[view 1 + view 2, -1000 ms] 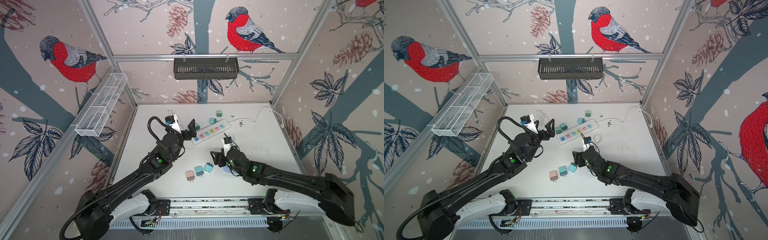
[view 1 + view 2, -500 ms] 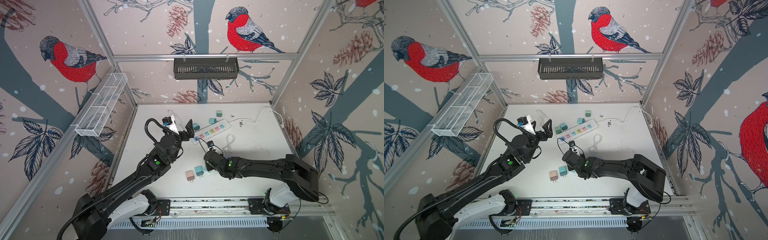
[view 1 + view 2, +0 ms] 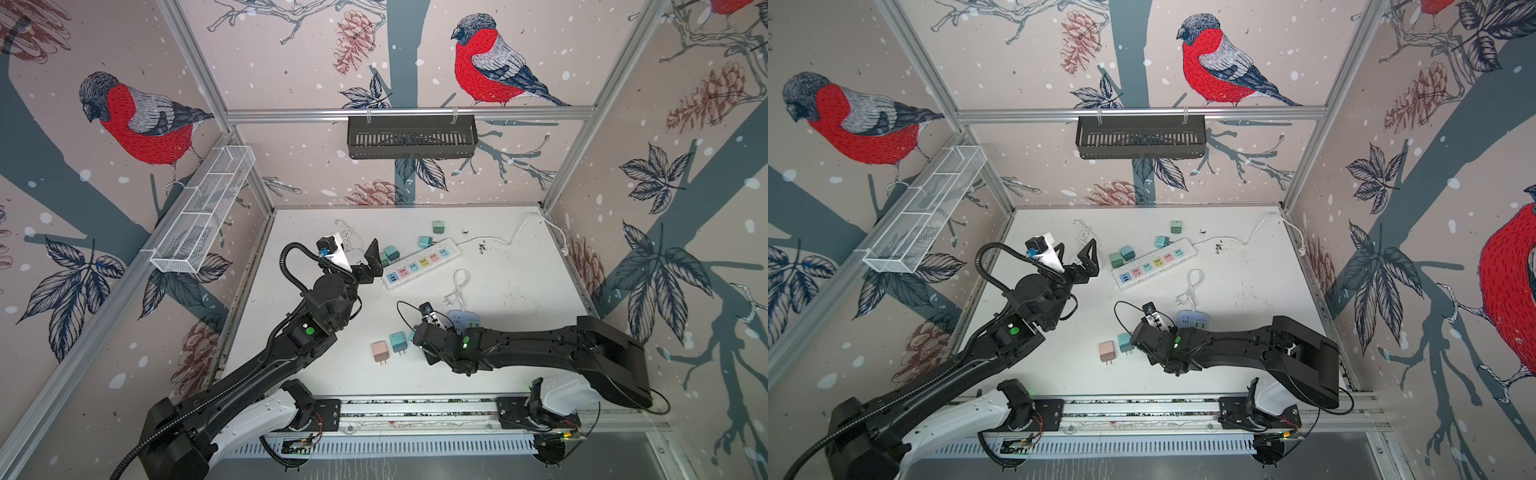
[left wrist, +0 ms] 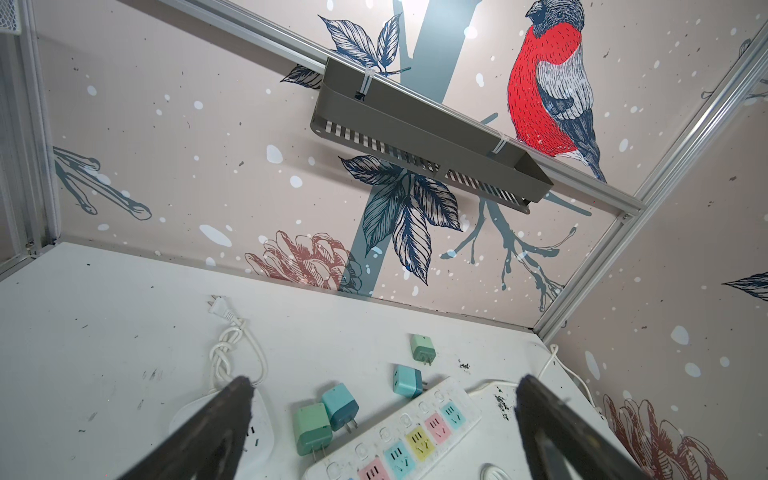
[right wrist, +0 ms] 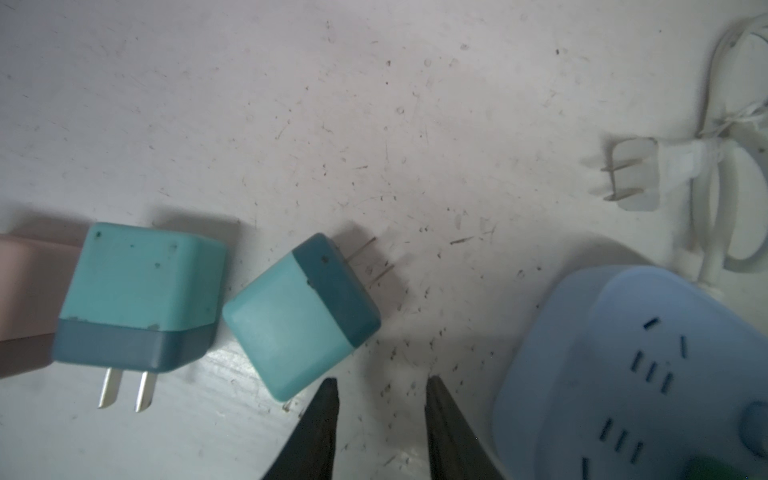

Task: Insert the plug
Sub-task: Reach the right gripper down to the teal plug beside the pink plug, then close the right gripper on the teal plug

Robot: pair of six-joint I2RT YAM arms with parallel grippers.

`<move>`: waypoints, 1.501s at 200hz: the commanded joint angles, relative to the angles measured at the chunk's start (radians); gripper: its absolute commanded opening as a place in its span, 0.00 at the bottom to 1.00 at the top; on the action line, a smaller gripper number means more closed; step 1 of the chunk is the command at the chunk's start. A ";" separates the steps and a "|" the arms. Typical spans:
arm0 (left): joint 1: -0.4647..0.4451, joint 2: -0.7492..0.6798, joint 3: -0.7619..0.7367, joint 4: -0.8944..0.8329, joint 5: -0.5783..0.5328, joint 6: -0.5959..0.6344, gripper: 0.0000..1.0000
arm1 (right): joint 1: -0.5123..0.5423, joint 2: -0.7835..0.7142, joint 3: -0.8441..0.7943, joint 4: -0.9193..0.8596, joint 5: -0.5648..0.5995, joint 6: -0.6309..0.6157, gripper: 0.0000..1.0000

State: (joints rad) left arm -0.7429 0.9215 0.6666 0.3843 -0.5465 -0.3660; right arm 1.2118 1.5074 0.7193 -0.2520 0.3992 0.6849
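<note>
A white power strip [image 3: 422,262] [image 3: 1154,262] [image 4: 399,440] with coloured sockets lies mid-table. My left gripper [image 3: 1075,255] [image 4: 384,382] hangs wide open above its left end, holding nothing. A teal plug [image 5: 299,316] with a dark band lies on its side on the table, prongs pointing away. My right gripper [image 5: 382,381] [image 3: 419,336] sits low beside it, open by a narrow gap with only bare table between the fingers; one finger [image 5: 320,419] is close to the plug's corner. In both top views the wrist hides most of this plug.
A second teal plug [image 5: 137,299] [image 3: 397,341] and a pink plug [image 3: 380,351] lie to the left. A pale blue round socket hub [image 5: 644,374] [image 3: 465,321] and a white corded plug [image 5: 636,174] lie on the gripper's other side. Several teal and green plugs [image 4: 312,428] lie by the strip.
The right gripper dropped low while its elbow folded back; its jaws narrowed. The left gripper stayed open and hardly moved.
</note>
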 commanded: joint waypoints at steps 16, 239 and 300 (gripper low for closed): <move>0.002 -0.006 -0.007 0.041 -0.026 0.013 0.98 | 0.003 0.063 0.033 -0.031 0.021 -0.004 0.37; 0.007 -0.051 -0.021 0.038 -0.027 0.025 0.98 | -0.120 0.257 0.125 0.145 -0.055 -0.084 0.70; 0.007 -0.062 -0.025 0.038 -0.024 0.024 0.98 | -0.124 0.237 0.087 0.197 -0.093 -0.087 0.49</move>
State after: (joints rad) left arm -0.7399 0.8635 0.6437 0.3847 -0.5598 -0.3408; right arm 1.0904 1.7470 0.8238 0.0078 0.3496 0.6094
